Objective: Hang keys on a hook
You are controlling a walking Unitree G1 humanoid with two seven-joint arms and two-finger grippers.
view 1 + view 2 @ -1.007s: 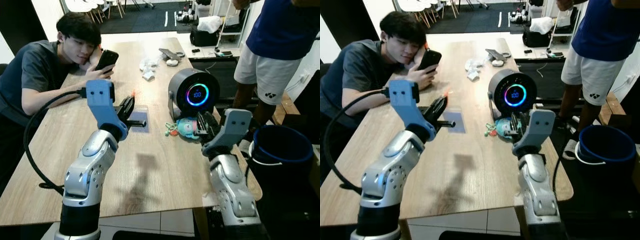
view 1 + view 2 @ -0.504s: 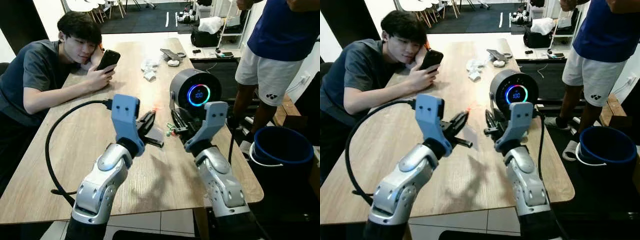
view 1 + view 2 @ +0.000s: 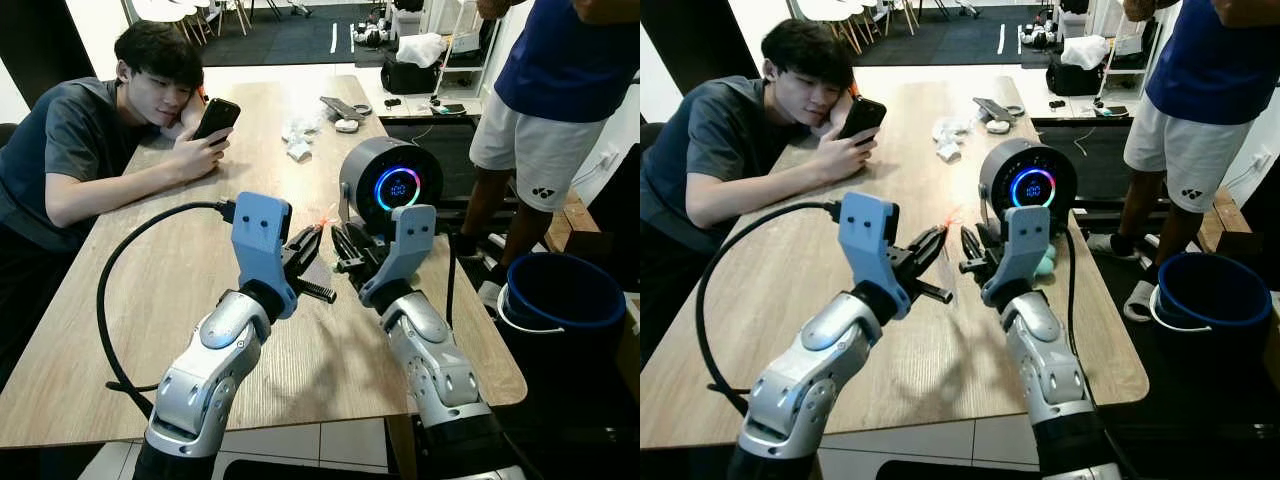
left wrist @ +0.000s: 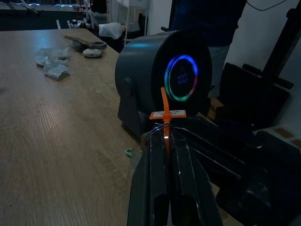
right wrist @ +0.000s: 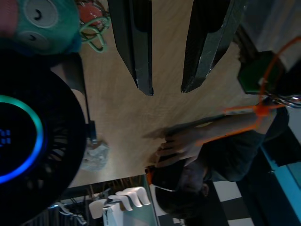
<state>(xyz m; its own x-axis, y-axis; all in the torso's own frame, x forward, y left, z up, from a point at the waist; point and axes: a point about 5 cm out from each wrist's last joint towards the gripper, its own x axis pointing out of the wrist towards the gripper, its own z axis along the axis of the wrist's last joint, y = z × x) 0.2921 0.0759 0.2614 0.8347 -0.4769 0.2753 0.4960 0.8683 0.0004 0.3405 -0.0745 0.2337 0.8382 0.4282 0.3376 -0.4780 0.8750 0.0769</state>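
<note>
Your left gripper [image 3: 312, 243] is hovering over the middle of the table [image 3: 150, 290], fingers pressed together and pinching the keys [image 4: 165, 123] by their orange tag [image 4: 165, 106]. In the left wrist view you're seeing the thin wire ring and that tag sticking up right at the fingertips, with the round speaker [image 4: 160, 77] glowing blue-green just behind.

Your right gripper [image 3: 345, 252] is sitting just beside the left one, tips pointing toward each other, near but apart. Its fingers [image 5: 136, 47] are spread with nothing between them, and the orange tag is showing off to the side in the right wrist view.

A teal plush [image 3: 1045, 264] is lying at the foot of the speaker, mostly hidden behind your right arm. One person [image 3: 90, 130] is leaning on the far left edge of the table looking at a phone [image 3: 213, 118], another [image 3: 560, 90] is standing on the right near a blue bucket [image 3: 562, 298]. Can't make out a hook anywhere.
</note>
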